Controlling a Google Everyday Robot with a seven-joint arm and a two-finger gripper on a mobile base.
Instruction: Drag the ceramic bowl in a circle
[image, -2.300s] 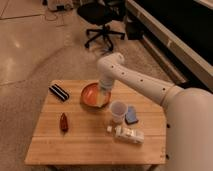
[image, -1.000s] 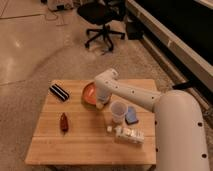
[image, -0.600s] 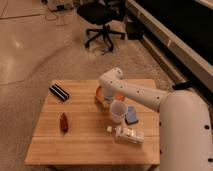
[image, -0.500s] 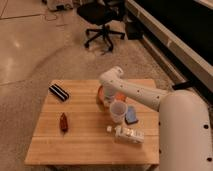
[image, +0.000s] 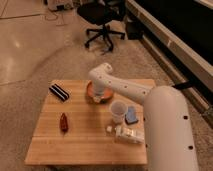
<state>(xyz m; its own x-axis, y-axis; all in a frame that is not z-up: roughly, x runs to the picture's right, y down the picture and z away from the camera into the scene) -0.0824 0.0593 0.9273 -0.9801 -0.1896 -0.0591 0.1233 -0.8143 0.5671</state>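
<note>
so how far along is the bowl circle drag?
Done: the gripper is down at the ceramic bowl, near the back edge of the wooden table. In hand: the bowl has shifted slightly sideways over the last seconds, so the drag looks under way. Left: probably most of the circle, with the translucent cup standing close by at the front right.

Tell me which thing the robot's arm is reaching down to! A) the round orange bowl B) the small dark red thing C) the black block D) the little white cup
A: the gripper is down at the ceramic bowl near the back edge of the table. The white cup stands apart from it, closer to the front.
</note>
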